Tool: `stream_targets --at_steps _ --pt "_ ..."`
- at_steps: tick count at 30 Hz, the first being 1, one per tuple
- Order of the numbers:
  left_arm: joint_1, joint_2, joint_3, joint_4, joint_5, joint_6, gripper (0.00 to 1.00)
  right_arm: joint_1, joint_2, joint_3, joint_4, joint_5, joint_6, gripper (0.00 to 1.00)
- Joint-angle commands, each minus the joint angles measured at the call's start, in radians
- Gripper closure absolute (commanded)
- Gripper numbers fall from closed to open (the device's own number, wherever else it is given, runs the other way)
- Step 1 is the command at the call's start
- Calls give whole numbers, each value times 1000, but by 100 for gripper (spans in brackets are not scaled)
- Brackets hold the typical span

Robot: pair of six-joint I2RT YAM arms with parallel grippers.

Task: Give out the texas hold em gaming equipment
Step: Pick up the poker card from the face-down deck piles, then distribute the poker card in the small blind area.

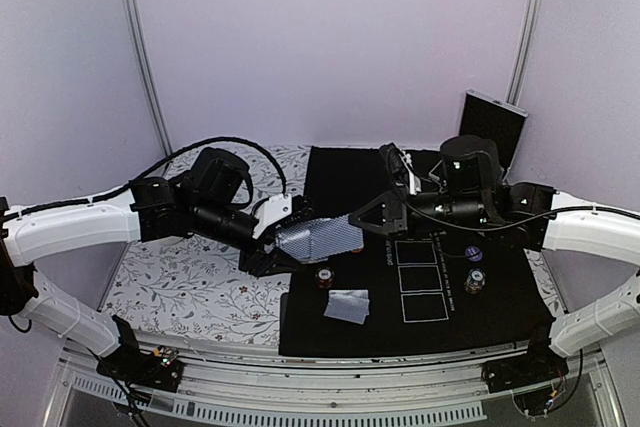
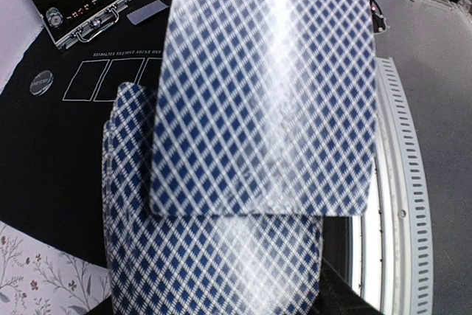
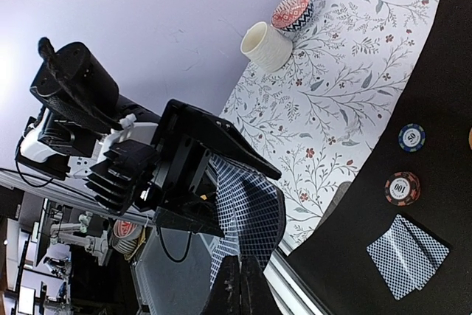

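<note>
Deck (image 2: pixel 214 278) is mid-air at the left edge of the mat (image 1: pixel 500 312), clamped in the left gripper (image 1: pixel 278 243). Right gripper (image 1: pixel 362 223) pinches the top card (image 2: pixel 265 86). Two cards (image 1: pixel 347 304) and two chips (image 1: pixel 324 276) already lie near centre. Looks like most of the dealing is left.

Both arms are built the same. The left arm (image 1: pixel 70 227) and right arm (image 1: pixel 590 232) have glossy white shell links with chunky black cylinder motors at the joints. A fat black cable (image 1: pixel 215 144) arcs over the left one, and thinner black wires run along the right. The left end effector (image 1: pixel 290 237) is all black and angular, with a finned block (image 3: pixel 118 178) and a white piece behind it. The right end effector (image 1: pixel 362 225) is a black wedge too. The bases (image 1: pixel 140 362) are black blocks.
</note>
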Motion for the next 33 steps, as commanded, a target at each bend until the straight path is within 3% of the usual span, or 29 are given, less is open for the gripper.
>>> stream_targets --at_steps 1,8,17,24,29,33 --pt "6 -10 21 17 7 7 42 -32 -67 28 14 -6 -20 98" --pt "6 -7 22 14 -2 11 42 -194 -154 58 -53 0 -52 98" --pt "11 -9 27 8 -5 16 42 -669 -224 -103 -64 -19 -99 98" --pt "12 3 29 8 16 10 42 -989 -113 -236 45 -135 -161 98" --pt "12 3 27 8 18 10 42 -1100 34 -270 132 -199 -204 98" --pt "12 -1 25 8 16 12 42 -1118 116 -256 155 -226 -231 98"
